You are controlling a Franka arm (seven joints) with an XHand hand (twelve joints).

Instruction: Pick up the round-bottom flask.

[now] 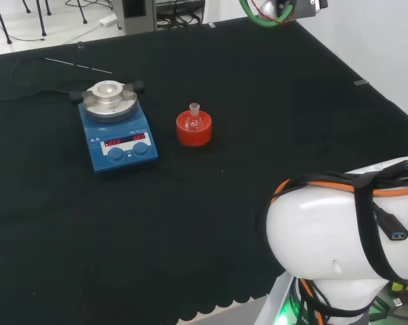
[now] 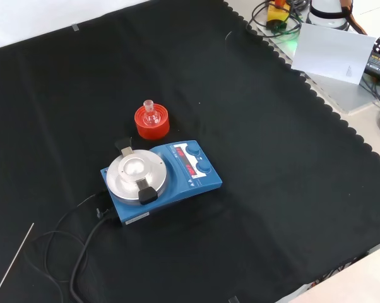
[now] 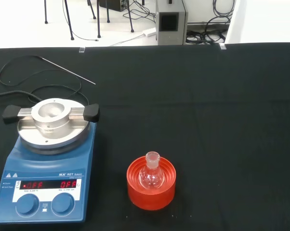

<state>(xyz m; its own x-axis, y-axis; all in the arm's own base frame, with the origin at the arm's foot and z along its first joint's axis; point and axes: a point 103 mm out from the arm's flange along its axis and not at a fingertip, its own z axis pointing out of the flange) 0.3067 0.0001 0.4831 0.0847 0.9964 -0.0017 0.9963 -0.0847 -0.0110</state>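
A small clear round-bottom flask (image 1: pixel 194 118) stands upright on a red ribbed ring stand (image 1: pixel 194 133) near the middle of the black cloth. In the front view the flask (image 2: pixel 151 113) sits on the red stand (image 2: pixel 152 124) just behind the blue hotplate. The wrist view looks down on the flask (image 3: pixel 151 174) in its stand (image 3: pixel 151 188) from some way off. Nothing touches the flask.
A blue hotplate stirrer (image 1: pixel 116 125) with a metal block on top stands to the left of the stand in the head view, its black cable (image 2: pixel 76 243) trailing over the cloth. A thin rod (image 1: pixel 78 65) lies behind it. The arm's white link (image 1: pixel 343 233) stands at lower right.
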